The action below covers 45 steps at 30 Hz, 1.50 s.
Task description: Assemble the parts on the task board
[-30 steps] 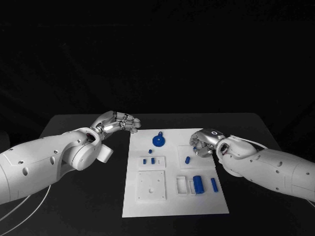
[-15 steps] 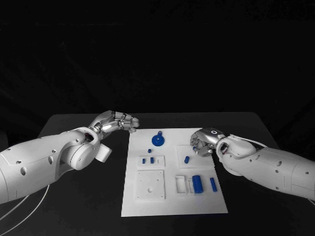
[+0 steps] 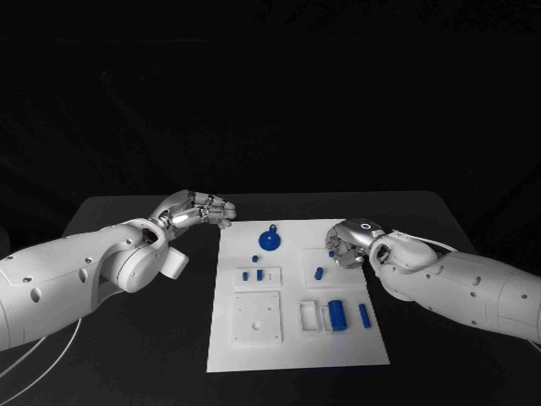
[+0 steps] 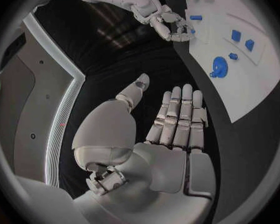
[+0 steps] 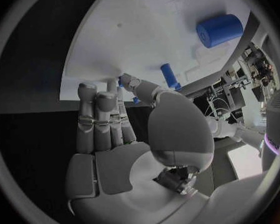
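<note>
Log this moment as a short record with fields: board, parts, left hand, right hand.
board: white task board lies flat in the middle of the black table
parts: blue round part at the far end; blue cylinder nearer the robot, beside a slim blue bar
left hand: left hand off the board's far left corner, holds nothing
right hand: right hand over the board's right edge; a grasp cannot be told
</note>
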Tool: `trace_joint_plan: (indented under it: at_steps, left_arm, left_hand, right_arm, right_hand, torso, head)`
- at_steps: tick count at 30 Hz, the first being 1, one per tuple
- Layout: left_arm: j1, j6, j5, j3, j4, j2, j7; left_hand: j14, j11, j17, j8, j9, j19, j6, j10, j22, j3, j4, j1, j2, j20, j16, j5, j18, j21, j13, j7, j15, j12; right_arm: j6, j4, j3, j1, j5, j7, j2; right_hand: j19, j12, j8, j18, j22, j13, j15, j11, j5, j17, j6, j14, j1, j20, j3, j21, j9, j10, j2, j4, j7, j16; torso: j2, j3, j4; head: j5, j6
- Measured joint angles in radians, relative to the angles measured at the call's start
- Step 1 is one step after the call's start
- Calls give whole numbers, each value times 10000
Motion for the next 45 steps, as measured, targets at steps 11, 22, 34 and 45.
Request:
trace_joint_plan:
  at_steps: [11, 22, 34, 45]
  left_arm:
    - [0, 11, 8, 0, -11, -4, -31]
    - [0, 17, 12, -1, -14, -3, -58]
    - [0, 35, 16, -1, -19, -6, -97]
    - [1, 35, 17, -1, -93, -11, -111]
  left_hand:
    - [36, 37, 30, -1, -13, 0, -36, -37, 21, 0, 0, 0, 0, 0, -1, 0, 149, -39, -30, 36, 35, 0]
    - [36, 37, 54, -2, -12, 0, -36, -37, 31, 0, 0, 0, 0, 0, -1, 0, 148, -39, -49, 36, 35, 0]
    - [36, 36, 63, -7, -22, 0, -36, -37, 40, 0, 0, 0, 0, 0, -1, 0, 146, -39, -57, 36, 34, 0]
    - [64, 36, 73, -7, -21, 0, -36, -37, 40, 0, 0, 0, 0, 0, -40, 0, 140, -38, -66, 36, 62, 0]
  right_arm:
    - [18, 121, 15, -27, -137, -79, -14]
    - [16, 122, 24, -49, -272, -161, -2]
    - [6, 154, 20, -60, -702, -436, 41]
    - [-181, 384, 4, -97, -710, -570, -122]
  right_hand:
    - [-22, 198, 125, -8, 0, 429, -47, -132, 0, -22, 277, 10, 0, 24, -99, 226, 136, 279, 0, 100, -130, 152]
    - [-74, 443, 262, -52, 0, 1009, -185, -253, 0, -64, 669, -29, -58, 71, -68, 466, 360, 602, 183, 236, -272, 310]
    - [-76, 561, 351, -36, 0, 1422, -290, -324, -2, -42, 826, -63, 16, 73, 185, 657, 570, 674, 255, 259, -348, 457]
    - [-105, 588, 397, -35, 0, 1596, -321, -359, -11, -32, 877, -31, 30, 32, 264, 740, 625, 709, 268, 232, -400, 538]
  torso:
    - [5, -2, 8]
    - [12, -2, 6]
    - [12, 0, -2]
    - [7, -6, 5]
  head:
    - [-4, -3]
    - [19, -10]
    - [-2, -27]
    - [-9, -24]
